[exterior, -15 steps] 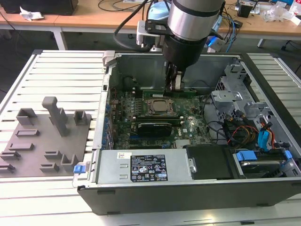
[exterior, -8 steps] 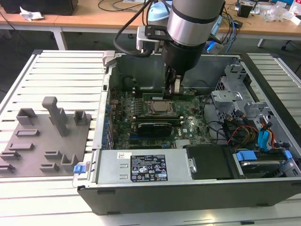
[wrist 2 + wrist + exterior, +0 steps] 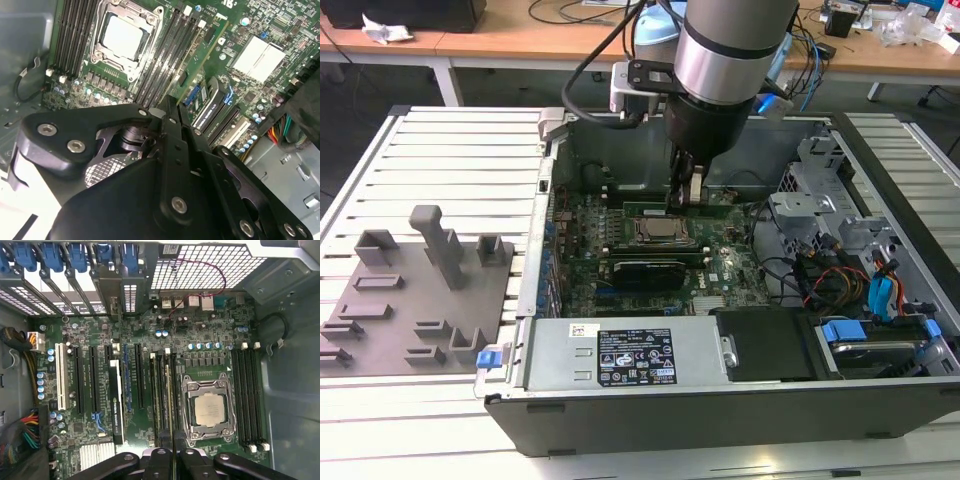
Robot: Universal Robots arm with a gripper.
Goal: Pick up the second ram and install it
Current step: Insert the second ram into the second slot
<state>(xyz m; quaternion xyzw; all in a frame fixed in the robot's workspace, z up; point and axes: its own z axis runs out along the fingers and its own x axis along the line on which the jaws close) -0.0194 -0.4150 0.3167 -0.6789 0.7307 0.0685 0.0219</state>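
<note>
In the exterior view, grey tray holders [image 3: 420,285] stand on the slatted table [image 3: 450,150] at the left. To their right lies the open computer case [image 3: 720,410], with a printed label [image 3: 635,357] on its power supply. Further right, just behind the CPU socket [image 3: 660,230], the tool [image 3: 686,192] is clamped narrow on the second ram [image 3: 197,67]. The ram is held edge-down along the memory slots [image 3: 162,390] just beside the socket.

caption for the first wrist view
Gripper, jaws shut on the second ram, at the memory slots beside the CPU socket.
</note>
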